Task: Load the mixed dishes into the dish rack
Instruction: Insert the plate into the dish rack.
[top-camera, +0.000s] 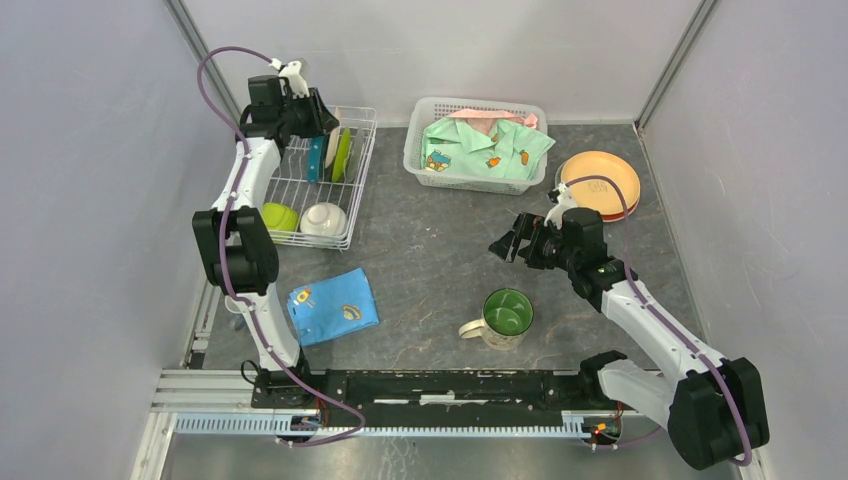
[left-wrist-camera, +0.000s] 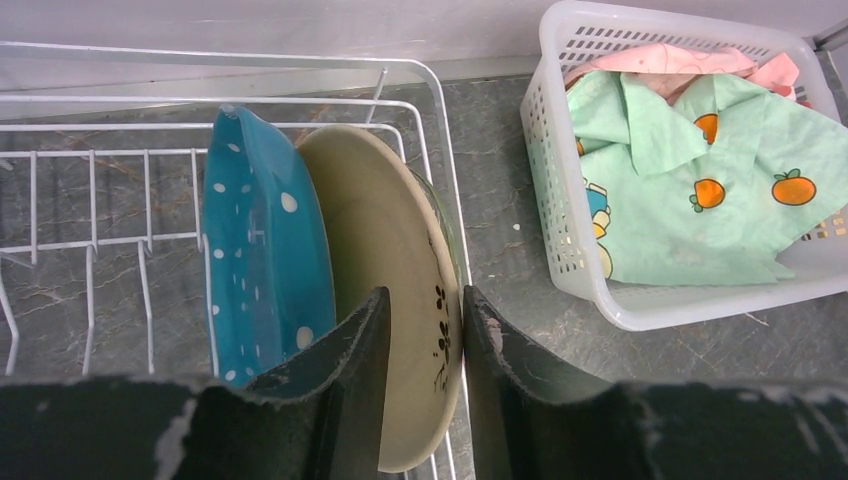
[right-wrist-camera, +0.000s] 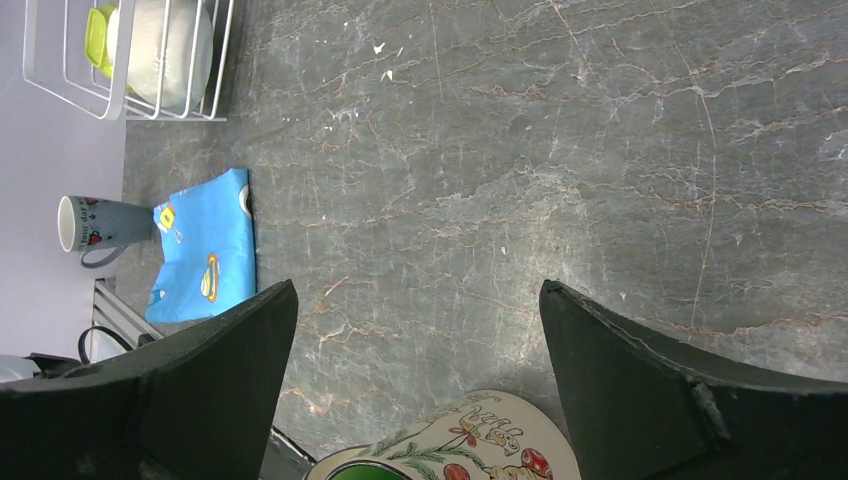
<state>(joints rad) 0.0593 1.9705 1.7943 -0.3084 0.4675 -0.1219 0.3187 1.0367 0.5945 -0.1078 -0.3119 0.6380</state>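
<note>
The white wire dish rack (top-camera: 362, 118) stands at the back left. In it a blue dotted plate (left-wrist-camera: 262, 250), a cream plate (left-wrist-camera: 385, 250) and a lime-green plate (top-camera: 344, 155) stand on edge; a white bowl (top-camera: 324, 218) and a green bowl (top-camera: 278, 215) sit at its near end. My left gripper (left-wrist-camera: 420, 300) is above the rack, its jaws closed narrowly on the cream plate's rim. An orange plate (top-camera: 598, 178) lies on a red one at the back right. A green-lined beige mug (top-camera: 505, 315) stands at the front middle. My right gripper (top-camera: 512, 243) is open and empty above the table, beyond the mug (right-wrist-camera: 470, 440).
A white latticed basket (top-camera: 428, 165) with green clothing stands at the back middle, right of the rack. A folded blue cloth (top-camera: 332, 305) lies at the front left. A grey-blue mug (right-wrist-camera: 95, 222) stands beside the cloth, by the left wall.
</note>
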